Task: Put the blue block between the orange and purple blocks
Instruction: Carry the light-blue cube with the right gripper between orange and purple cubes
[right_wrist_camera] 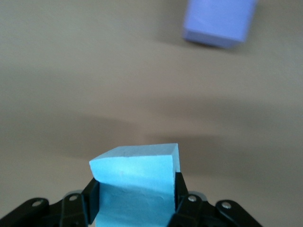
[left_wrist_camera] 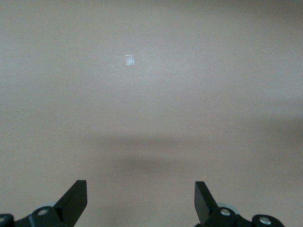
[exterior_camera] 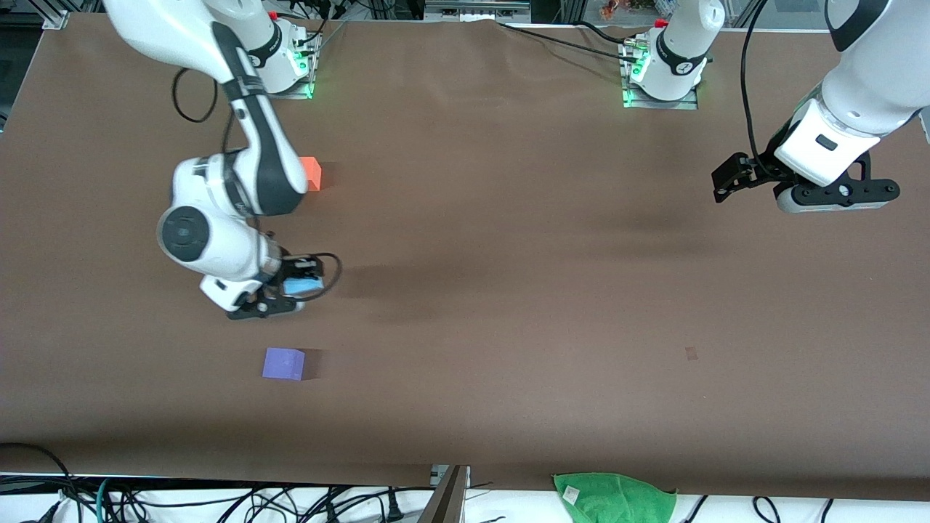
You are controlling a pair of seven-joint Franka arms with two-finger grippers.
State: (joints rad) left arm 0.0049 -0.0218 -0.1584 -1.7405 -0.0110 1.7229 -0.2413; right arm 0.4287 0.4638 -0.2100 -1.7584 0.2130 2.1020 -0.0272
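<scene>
My right gripper (exterior_camera: 290, 289) is shut on the sky-blue block (exterior_camera: 299, 287), held well above the table between the other two cubes. The right wrist view shows the blue block (right_wrist_camera: 135, 187) clamped between the black fingers (right_wrist_camera: 91, 198). The orange block (exterior_camera: 312, 173) sits on the table farther from the front camera, partly hidden by the right arm. The purple block (exterior_camera: 284, 363) sits nearer to the front camera; it also shows in the right wrist view (right_wrist_camera: 218, 21). My left gripper (left_wrist_camera: 140, 201) is open and empty, waiting above the left arm's end of the table (exterior_camera: 835, 195).
The table is covered by a brown cloth (exterior_camera: 508, 254). A green cloth (exterior_camera: 616, 495) lies at the table's front edge. A small pale mark (exterior_camera: 691, 353) shows on the cloth, also in the left wrist view (left_wrist_camera: 130, 60). Cables hang along the front edge.
</scene>
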